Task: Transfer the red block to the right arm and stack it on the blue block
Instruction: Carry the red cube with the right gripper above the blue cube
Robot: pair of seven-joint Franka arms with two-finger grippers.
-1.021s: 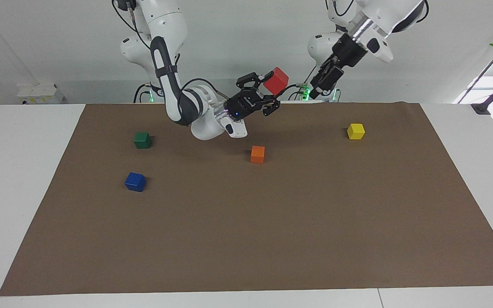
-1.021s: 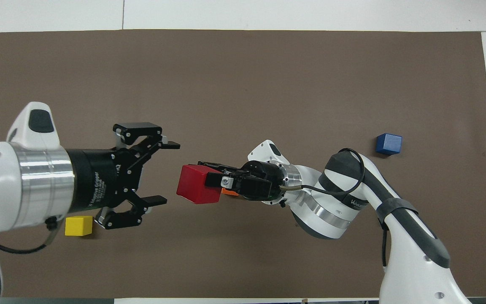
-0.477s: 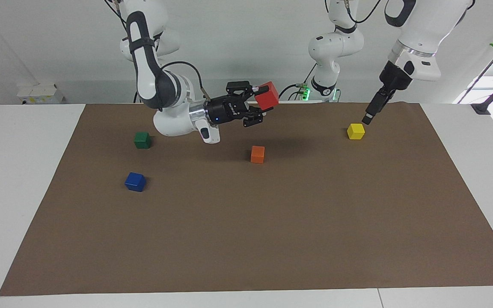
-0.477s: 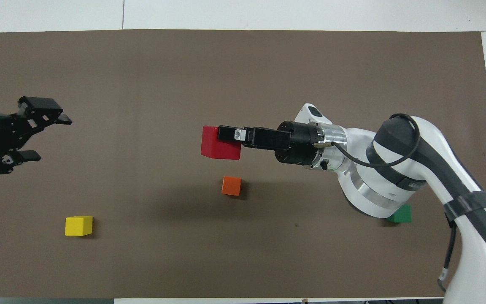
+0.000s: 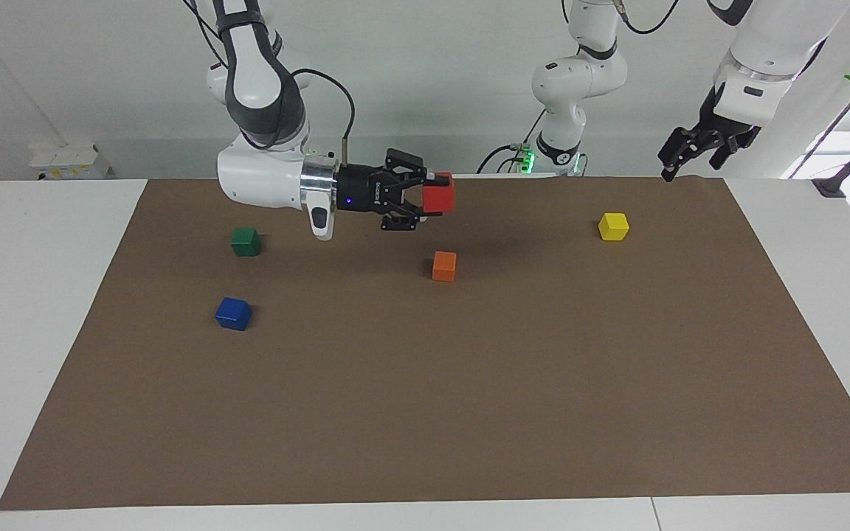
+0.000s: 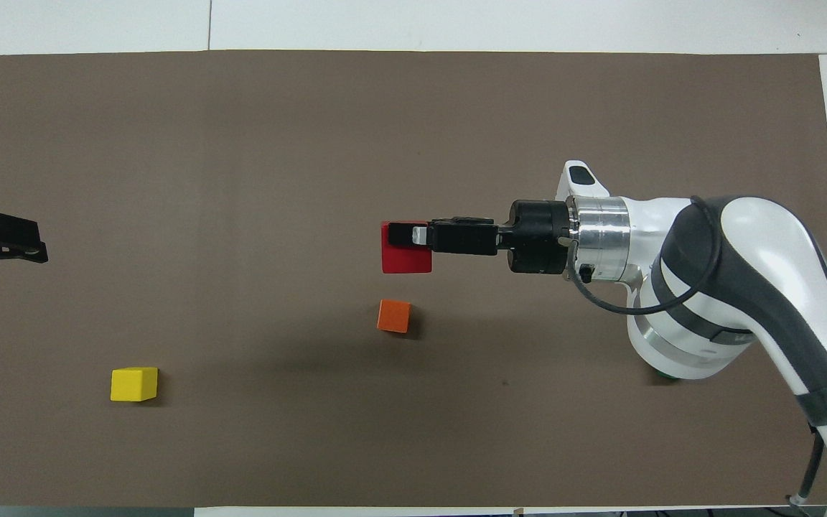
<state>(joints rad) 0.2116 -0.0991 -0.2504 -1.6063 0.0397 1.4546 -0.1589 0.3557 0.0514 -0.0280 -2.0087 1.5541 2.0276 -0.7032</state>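
My right gripper (image 5: 431, 198) is shut on the red block (image 5: 440, 197) and holds it in the air over the brown mat, close to the orange cube. The wrist lies level and its blue light shows. The gripper (image 6: 408, 236) and the red block (image 6: 406, 253) also show in the overhead view. The blue block (image 5: 233, 313) sits on the mat toward the right arm's end, farther from the robots than the green cube. In the overhead view the right arm hides it. My left gripper (image 5: 682, 161) is open and empty, raised over the mat's edge at the left arm's end; it also shows in the overhead view (image 6: 6, 240).
An orange cube (image 5: 444, 266) lies mid-mat, also in the overhead view (image 6: 393, 316). A green cube (image 5: 246, 241) lies toward the right arm's end. A yellow cube (image 5: 613, 226) lies toward the left arm's end, also in the overhead view (image 6: 133, 383). The brown mat (image 5: 469, 413) covers the table.
My right gripper has levelled out and drawn back toward the right arm's end with the red block. My left gripper has pulled away toward the left arm's end of the table.
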